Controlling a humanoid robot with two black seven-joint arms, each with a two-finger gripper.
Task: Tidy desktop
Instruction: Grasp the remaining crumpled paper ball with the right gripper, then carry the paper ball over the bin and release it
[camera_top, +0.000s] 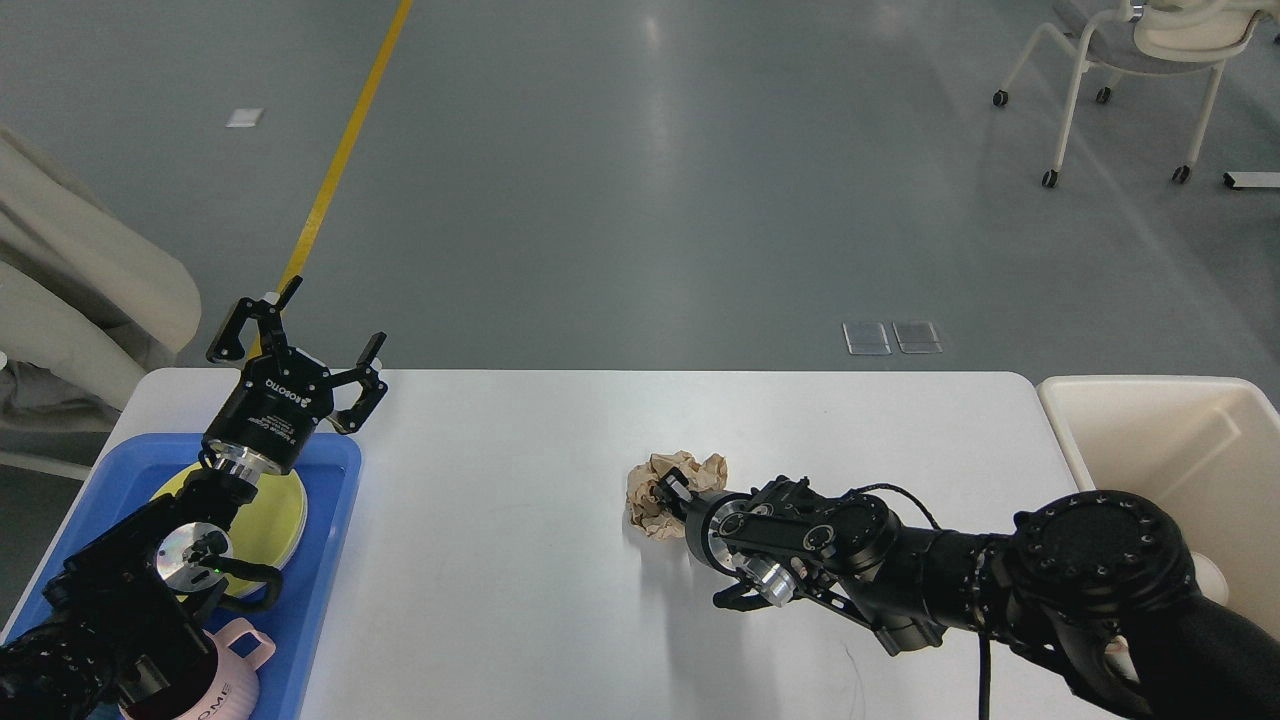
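Right end effector (672, 492) sits at the near-right edge of the crumpled brown paper wad (672, 478), fingers dark and seen nearly end-on; cannot tell whether they have closed on the paper or only touch it. The wrist lies low over the counter (520, 560), the arm running out toward 4 o'clock to the frame's corner.

The wad rests on the counter a little right of centre, well apart from everything else. The cream bin (1130, 395) stands off the counter's right end, at about 3 o'clock from the wad.

Judged step: grasping the wad for a carry to the bin. To do it well, the fingers should straddle the bulk of the paper, not a loose flap, and press in enough that it cannot spring free. Lift clear before swinging right, then release only once fully over the bin's rim.

Left end effector (300, 345) hangs with fingers spread, gripping nothing, above the far edge of the blue tray (330, 520) at 9 o'clock. The tray holds a yellow plate (280, 510) and a pink cup (240, 670).
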